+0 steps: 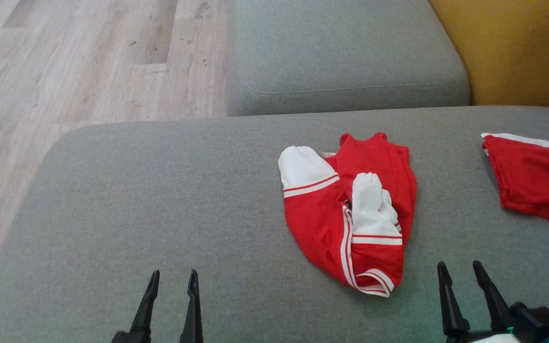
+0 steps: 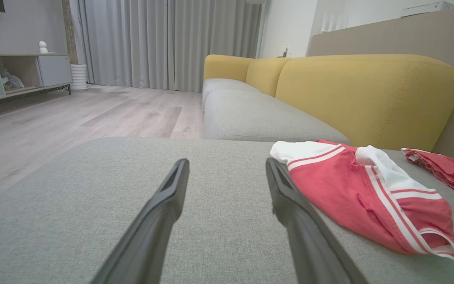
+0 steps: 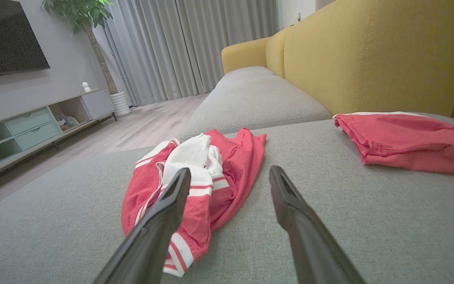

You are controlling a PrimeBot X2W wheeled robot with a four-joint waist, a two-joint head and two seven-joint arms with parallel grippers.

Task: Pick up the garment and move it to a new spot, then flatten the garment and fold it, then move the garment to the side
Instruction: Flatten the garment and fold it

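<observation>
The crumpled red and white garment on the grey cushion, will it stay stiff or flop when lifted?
Probably floppy: the garment lies bunched in soft folds. Likely light, being thin cloth. It should drag rather than slide on the woven cushion.

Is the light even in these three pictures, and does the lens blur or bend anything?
Head view: soft, even light, no hard shadows; the garment is sharp, strong red; a faint green tint on the grey cushion near the right gripper. Left wrist view: the left gripper looks soft close to the lens; the red is paler. Right wrist view: same paler red, wide-angle stretch.
</observation>
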